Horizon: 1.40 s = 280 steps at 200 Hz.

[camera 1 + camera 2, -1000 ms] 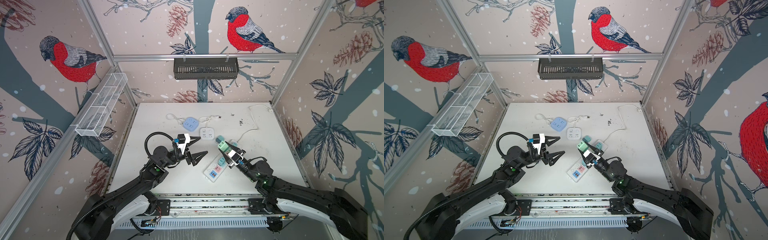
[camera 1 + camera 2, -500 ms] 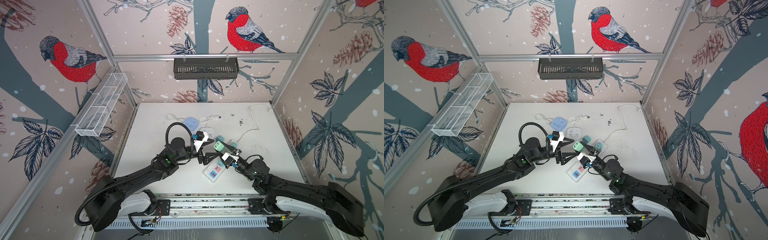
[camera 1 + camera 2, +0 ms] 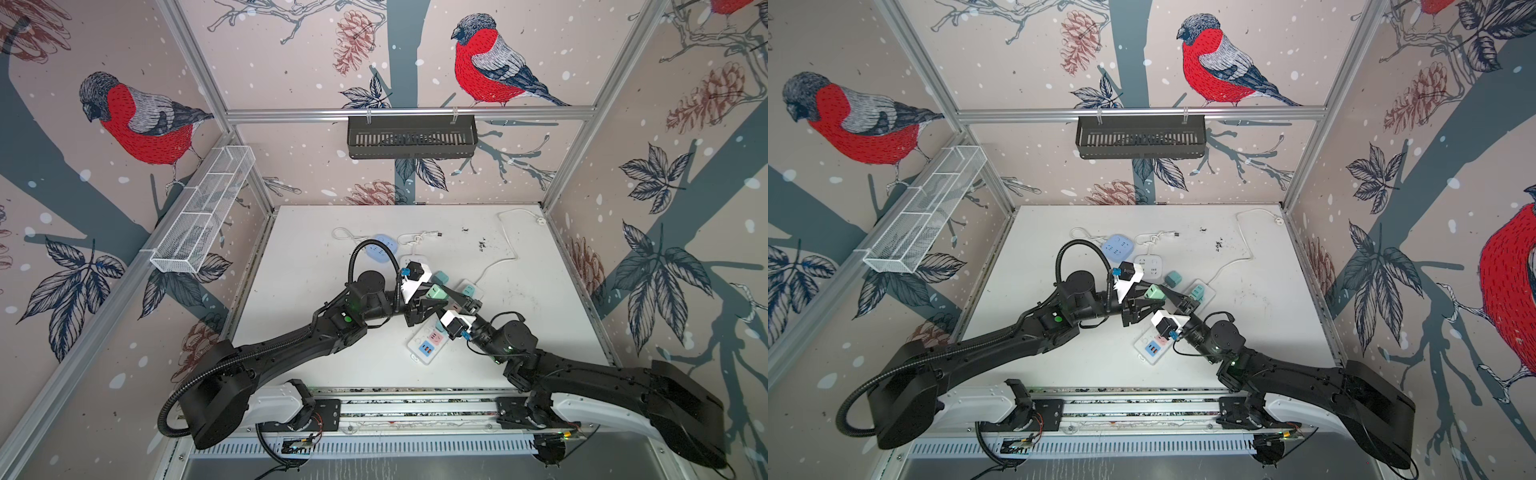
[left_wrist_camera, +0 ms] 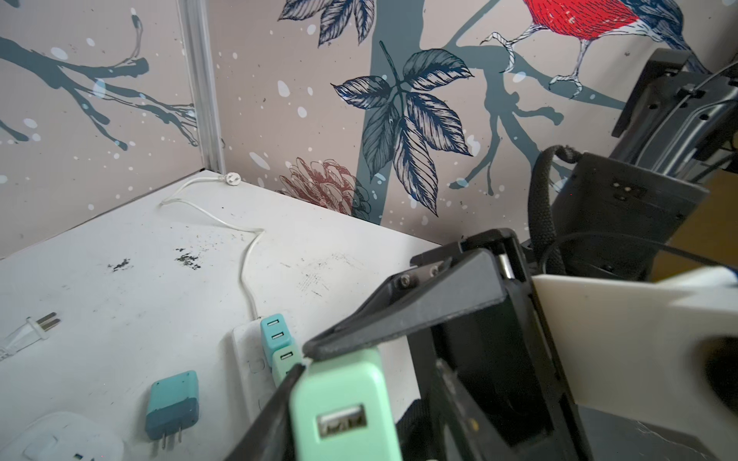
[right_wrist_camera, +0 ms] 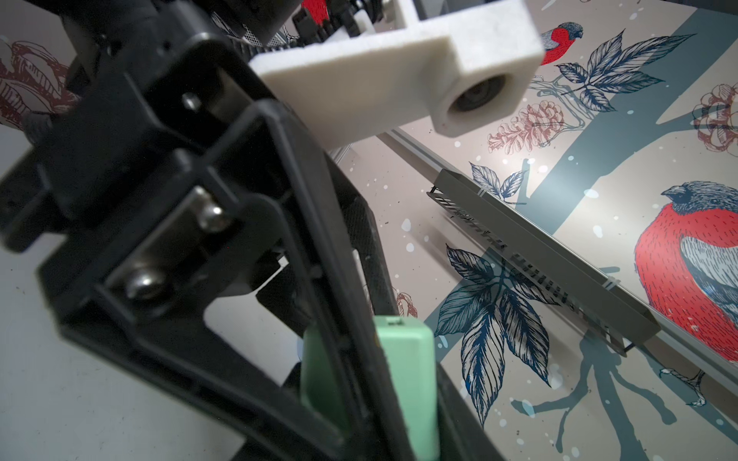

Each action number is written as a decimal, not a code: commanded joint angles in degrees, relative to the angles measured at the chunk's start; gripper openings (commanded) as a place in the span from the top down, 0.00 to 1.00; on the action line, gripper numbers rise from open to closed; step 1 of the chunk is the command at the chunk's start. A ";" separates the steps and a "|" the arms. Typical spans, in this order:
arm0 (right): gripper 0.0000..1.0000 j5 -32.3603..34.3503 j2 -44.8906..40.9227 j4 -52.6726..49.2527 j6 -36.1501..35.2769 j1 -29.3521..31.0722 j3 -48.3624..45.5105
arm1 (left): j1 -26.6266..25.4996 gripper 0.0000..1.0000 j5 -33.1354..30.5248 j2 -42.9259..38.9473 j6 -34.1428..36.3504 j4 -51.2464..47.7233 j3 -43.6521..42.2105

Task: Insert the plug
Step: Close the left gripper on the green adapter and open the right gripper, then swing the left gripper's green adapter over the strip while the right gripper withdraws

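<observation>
**Mint plug held between two grippers by the strip**

The plug point(image 3: 434, 292) is a glossy mint block with rounded corners and a USB slot in one face. It is held off the table point(image 3: 311, 291), near the strip point(image 3: 428, 343). The right gripper point(image 3: 451, 297) is clenched on it. The left gripper point(image 3: 428, 301) has its matte black fingers point(image 4: 267, 423) around the plug, one touching its side; whether it grips I cannot tell.

Both arms crowd over the strip and hide its middle. The strip is a flat white bar with pink and blue patches at its near end. At its far end two chargers point(image 4: 277, 339), teal and mint, stand plugged in, and a thin white cord point(image 4: 243, 255) leaves from there. A loose teal plug point(image 4: 171, 403) lies flat just beside the strip, with its prongs bare. Farther back sit a pale blue socket block point(image 3: 1118, 246) and a white one point(image 3: 1150, 264). The table is white and scuffed.
</observation>
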 commanded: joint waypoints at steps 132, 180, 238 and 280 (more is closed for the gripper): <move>0.00 16.38 -3.64 11.64 7.95 -1.29 -7.15 | -0.70 1.00 -15.03 -7.43 3.24 -1.13 -3.91; 0.00 20.58 -12.50 10.04 29.31 -14.66 -12.26 | -0.70 1.00 -27.36 -7.63 3.14 -10.43 0.00; 0.00 26.03 -24.40 -12.40 50.67 -29.17 -12.99 | -0.69 1.00 -36.96 -8.31 -4.99 -23.63 3.70; 0.00 27.48 -33.30 -18.05 61.34 -35.32 -17.71 | -0.66 1.00 -39.65 -5.53 -12.02 -32.40 7.04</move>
